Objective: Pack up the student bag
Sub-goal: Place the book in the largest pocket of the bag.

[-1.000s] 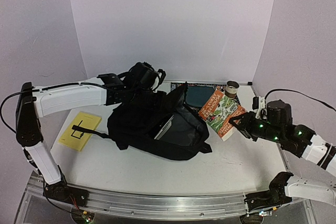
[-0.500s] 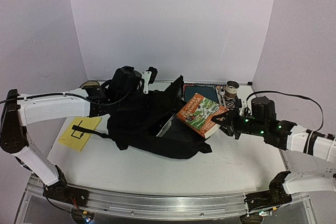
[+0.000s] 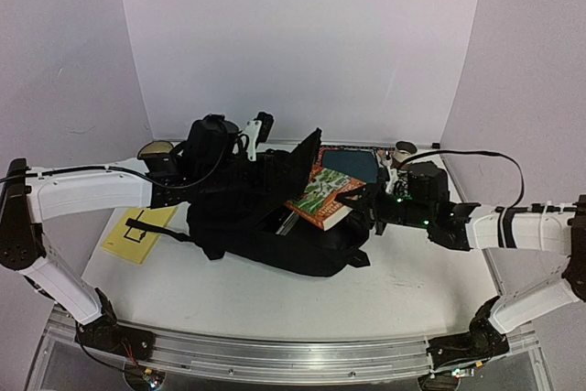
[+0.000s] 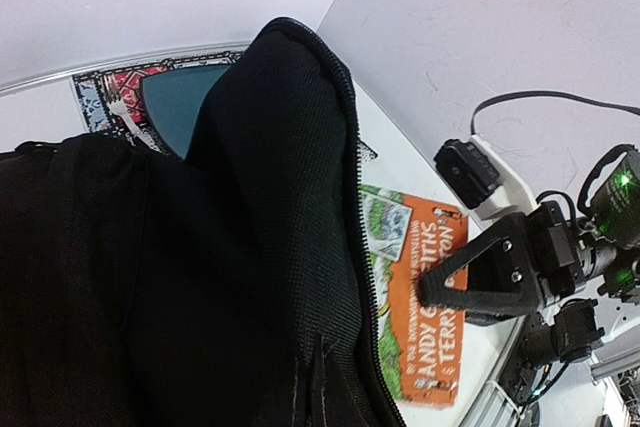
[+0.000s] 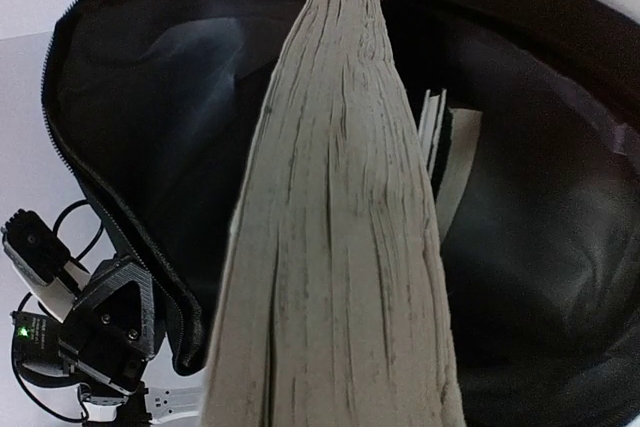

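Note:
The student bag [image 3: 238, 222], a black backpack, lies mid-table with its main opening facing right and its flap [image 3: 307, 157] standing up. My left gripper [image 3: 255, 133] is at the bag's top rear, shut on the fabric; its fingers are hidden by black fabric [image 4: 200, 247] in the left wrist view. My right gripper [image 3: 368, 200] is shut on an orange paperback book [image 3: 322, 194], whose leading edge is inside the opening. The book's page edge [image 5: 340, 247] fills the right wrist view, pointing into the dark interior [image 5: 170, 97]. The book cover [image 4: 430, 317] also shows in the left wrist view.
A flat pale item [image 5: 445, 142] lies inside the bag. A yellow notebook [image 3: 137, 226] lies at the left, by a bag strap. A teal plate [image 3: 352, 164] on a patterned mat and a small jar [image 3: 404, 147] sit behind the right gripper.
My right gripper has carried the orange book left from the table's right side into the bag's opening. My left gripper has shifted slightly left at the bag's top.

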Robot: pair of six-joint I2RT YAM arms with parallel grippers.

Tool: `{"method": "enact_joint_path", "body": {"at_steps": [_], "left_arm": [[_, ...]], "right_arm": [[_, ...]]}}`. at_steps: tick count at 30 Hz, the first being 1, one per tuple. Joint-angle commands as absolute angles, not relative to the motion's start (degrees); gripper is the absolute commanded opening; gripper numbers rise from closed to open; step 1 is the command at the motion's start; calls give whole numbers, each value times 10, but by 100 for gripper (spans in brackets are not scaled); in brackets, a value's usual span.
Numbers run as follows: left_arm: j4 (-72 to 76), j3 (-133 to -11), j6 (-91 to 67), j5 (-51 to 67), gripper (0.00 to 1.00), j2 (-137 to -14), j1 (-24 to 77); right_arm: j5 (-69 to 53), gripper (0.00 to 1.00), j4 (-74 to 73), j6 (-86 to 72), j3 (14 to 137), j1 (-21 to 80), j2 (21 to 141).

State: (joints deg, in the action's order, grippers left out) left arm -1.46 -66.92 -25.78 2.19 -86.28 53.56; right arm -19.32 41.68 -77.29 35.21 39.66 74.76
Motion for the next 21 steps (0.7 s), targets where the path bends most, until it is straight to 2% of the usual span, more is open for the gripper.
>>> {"method": "enact_joint_path", "body": {"at_steps": [1,10,16,21], "left_arm": [[86,-694,-258,60,0,-836,540],[88,-693,-250,49,0,-828,540],[88,-669,-242,22,0,-807,540],[87,-660,-239,93,0,-806,540]], "right_arm": [[-209,0,543,-781,413,424,779],[-226,0,574,-797,467,467,893],[-243,0,561,-799,462,474,912],[-250,0,503,-752,508,474,932]]}}
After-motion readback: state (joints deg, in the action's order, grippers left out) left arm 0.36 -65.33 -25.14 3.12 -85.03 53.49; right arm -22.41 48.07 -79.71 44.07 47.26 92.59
